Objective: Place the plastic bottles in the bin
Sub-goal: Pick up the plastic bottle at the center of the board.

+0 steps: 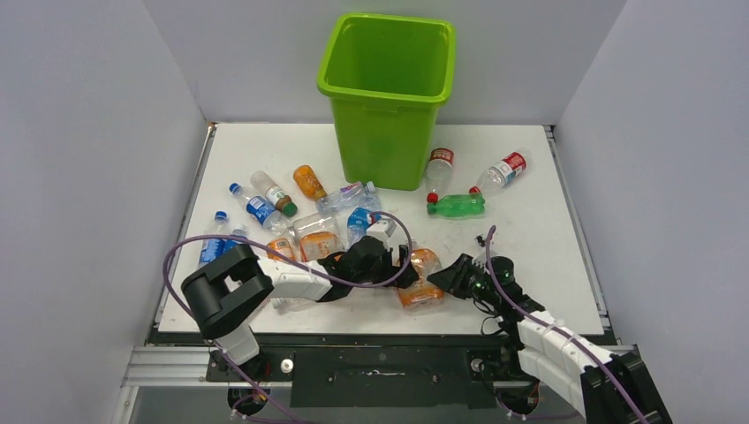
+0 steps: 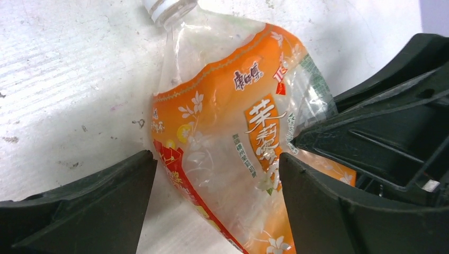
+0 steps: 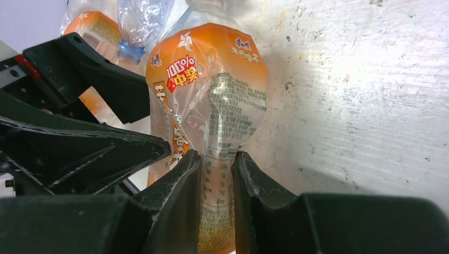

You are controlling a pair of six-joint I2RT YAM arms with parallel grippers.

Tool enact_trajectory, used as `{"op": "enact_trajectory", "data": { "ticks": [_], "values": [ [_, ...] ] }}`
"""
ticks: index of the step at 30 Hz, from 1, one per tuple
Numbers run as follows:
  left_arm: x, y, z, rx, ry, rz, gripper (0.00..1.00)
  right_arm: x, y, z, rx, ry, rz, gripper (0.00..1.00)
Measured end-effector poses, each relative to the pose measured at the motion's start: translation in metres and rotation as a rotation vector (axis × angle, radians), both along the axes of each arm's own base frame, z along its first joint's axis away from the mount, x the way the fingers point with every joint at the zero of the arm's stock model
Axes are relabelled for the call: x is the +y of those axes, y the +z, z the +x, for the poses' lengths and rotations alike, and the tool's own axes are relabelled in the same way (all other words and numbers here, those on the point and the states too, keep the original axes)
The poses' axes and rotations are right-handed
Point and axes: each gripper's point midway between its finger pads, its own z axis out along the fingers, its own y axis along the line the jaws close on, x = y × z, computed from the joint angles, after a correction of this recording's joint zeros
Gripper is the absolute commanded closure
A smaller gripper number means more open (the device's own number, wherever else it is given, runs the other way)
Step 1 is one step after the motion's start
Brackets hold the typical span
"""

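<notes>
A crushed clear bottle with an orange label (image 1: 422,281) lies near the table's front edge, between both grippers. My right gripper (image 3: 217,159) is shut on the bottle's flattened side, and in the top view it (image 1: 450,279) comes in from the right. My left gripper (image 2: 217,164) stands open astride the same bottle (image 2: 227,143); its right finger (image 2: 339,211) touches the label, while bare table shows beside the left finger (image 2: 79,206). The lime-green bin (image 1: 386,88) stands upright at the back centre. Several more plastic bottles lie scattered on the table.
A green bottle (image 1: 459,205) and two clear red-labelled bottles (image 1: 439,168) (image 1: 502,172) lie in front and to the right of the bin. An orange bottle (image 1: 309,181) and blue-labelled ones (image 1: 256,208) lie to the left. Grey walls enclose the table.
</notes>
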Motion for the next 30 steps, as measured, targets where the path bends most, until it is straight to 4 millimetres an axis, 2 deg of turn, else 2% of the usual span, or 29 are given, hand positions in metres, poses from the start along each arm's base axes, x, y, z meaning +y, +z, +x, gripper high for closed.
{"op": "enact_trajectory", "data": {
  "ticks": [2, 4, 6, 7, 12, 15, 17, 22, 24, 26, 28, 30],
  "values": [
    [0.003, 0.008, -0.002, -0.009, 0.0, -0.015, 0.08, 0.0, 0.002, -0.003, -0.011, 0.012, -0.006, 0.95],
    [0.004, 0.024, -0.003, -0.03, -0.001, -0.049, 0.0, -0.001, 0.008, -0.005, -0.041, 0.026, -0.013, 0.95],
    [0.006, 0.047, -0.004, -0.061, 0.002, -0.093, 0.04, 0.0, 0.02, -0.005, -0.086, 0.039, -0.019, 0.95],
    [0.007, 0.062, -0.004, -0.081, 0.007, -0.124, 0.04, 0.0, 0.031, -0.005, -0.125, 0.048, -0.019, 0.95],
    [0.022, 0.151, -0.006, -0.208, 0.037, -0.287, 0.04, 0.009, 0.114, -0.007, -0.431, 0.104, 0.007, 0.95],
    [0.039, 0.196, -0.005, -0.279, 0.084, -0.334, 0.04, 0.012, 0.159, -0.018, -0.597, 0.135, 0.042, 0.95],
    [0.056, 0.229, -0.004, -0.342, 0.133, -0.369, 0.04, 0.014, 0.177, -0.024, -0.671, 0.152, 0.06, 0.95],
    [0.103, 0.296, -0.01, -0.483, 0.245, -0.523, 0.04, 0.015, 0.192, -0.029, -0.747, 0.177, 0.076, 0.95],
    [0.115, 0.312, -0.016, -0.534, 0.25, -0.59, 0.04, 0.017, 0.196, -0.03, -0.764, 0.187, 0.079, 0.95],
    [0.116, 0.321, -0.019, -0.571, 0.226, -0.629, 0.04, 0.018, 0.2, -0.031, -0.782, 0.196, 0.089, 0.95],
    [0.108, 0.325, -0.022, -0.588, 0.18, -0.64, 0.04, 0.02, 0.205, -0.032, -0.799, 0.204, 0.1, 0.95],
    [0.093, 0.319, -0.021, -0.577, 0.122, -0.621, 0.03, 0.021, 0.211, -0.033, -0.814, 0.213, 0.11, 0.95]
  ]
}}
